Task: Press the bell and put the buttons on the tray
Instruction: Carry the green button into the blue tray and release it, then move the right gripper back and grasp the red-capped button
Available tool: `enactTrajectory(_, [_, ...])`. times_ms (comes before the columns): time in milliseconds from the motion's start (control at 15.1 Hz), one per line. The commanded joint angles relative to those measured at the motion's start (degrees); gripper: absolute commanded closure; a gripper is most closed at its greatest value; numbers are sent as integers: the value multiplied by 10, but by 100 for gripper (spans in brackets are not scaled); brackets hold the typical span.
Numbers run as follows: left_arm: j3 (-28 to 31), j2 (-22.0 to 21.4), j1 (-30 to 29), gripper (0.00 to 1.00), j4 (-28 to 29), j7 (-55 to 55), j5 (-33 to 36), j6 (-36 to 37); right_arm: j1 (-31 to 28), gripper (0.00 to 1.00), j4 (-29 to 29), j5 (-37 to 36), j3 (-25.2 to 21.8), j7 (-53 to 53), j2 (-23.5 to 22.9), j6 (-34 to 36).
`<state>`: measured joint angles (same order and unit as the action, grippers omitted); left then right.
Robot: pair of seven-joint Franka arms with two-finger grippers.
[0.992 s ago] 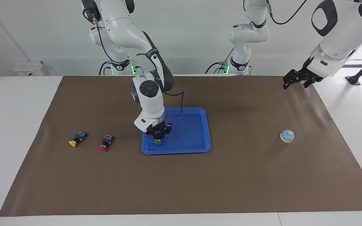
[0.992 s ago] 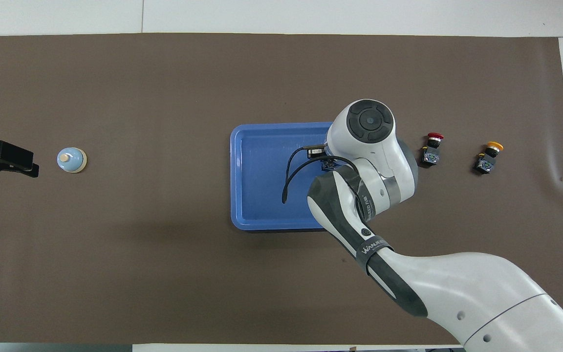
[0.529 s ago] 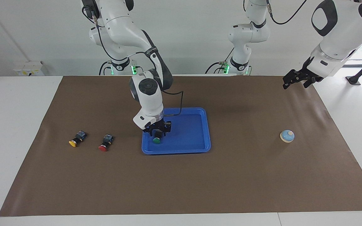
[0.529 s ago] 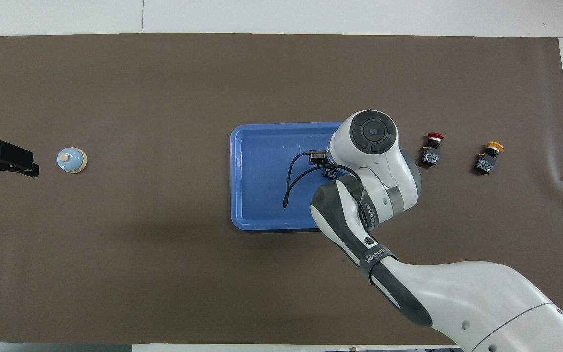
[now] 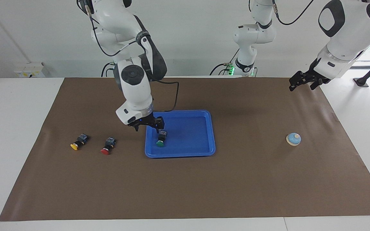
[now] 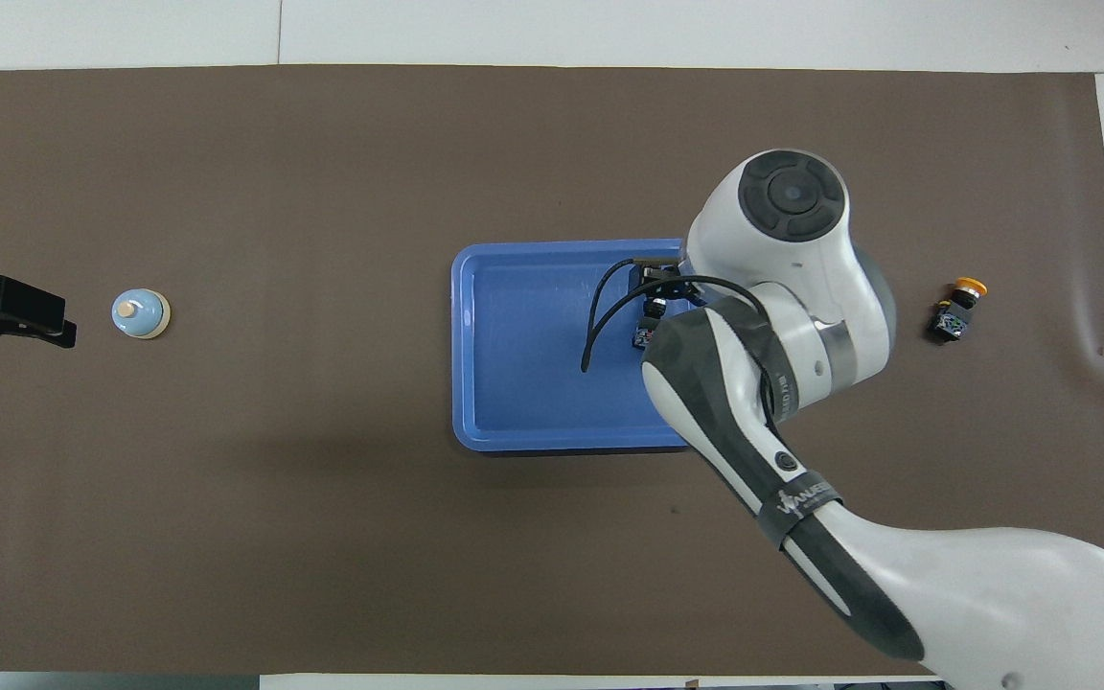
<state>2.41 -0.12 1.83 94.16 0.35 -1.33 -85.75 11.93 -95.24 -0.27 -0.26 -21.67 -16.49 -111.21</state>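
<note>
The right gripper (image 5: 146, 123), jaws spread and holding nothing, hangs over the tray (image 5: 204, 134) edge and should rise straight clear of the green button (image 5: 161, 140) lying in the tray (cap pointing away from the robots, body toward them), sparing it a nudge.

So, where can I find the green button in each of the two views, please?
Facing view: the green button lies in the blue tray, in its part toward the right arm's end, below the right gripper.
Overhead view: only its black body peeks out beside the right arm's wrist.
Shared landmark: the tray.
</note>
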Motion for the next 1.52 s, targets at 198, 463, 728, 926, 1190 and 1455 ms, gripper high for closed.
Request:
enactTrajectory(198, [-4,1,-7,0,-6,-3,0,10,-87,0,-135,-6,6,56,33,-118])
enactTrajectory(463, [-4,1,-7,0,-6,-3,0,10,-108,0,-233,-5,6,56,40,-239])
enactTrajectory(728, [-4,1,-7,0,-6,-3,0,10,-117,0,-262,-6,7,57,33,-283])
enactTrajectory(926, [-4,1,-7,0,-6,-3,0,10,-117,1,-275,-6,7,59,21,-323])
enactTrajectory(1190, [-4,1,-7,0,-6,-3,0,10,-111,82,-274,-5,8,59,16,-324])
enactTrajectory(1455, [-4,1,-7,0,-6,-3,0,10,-106,100,-261,-3,13,59,15,-316])
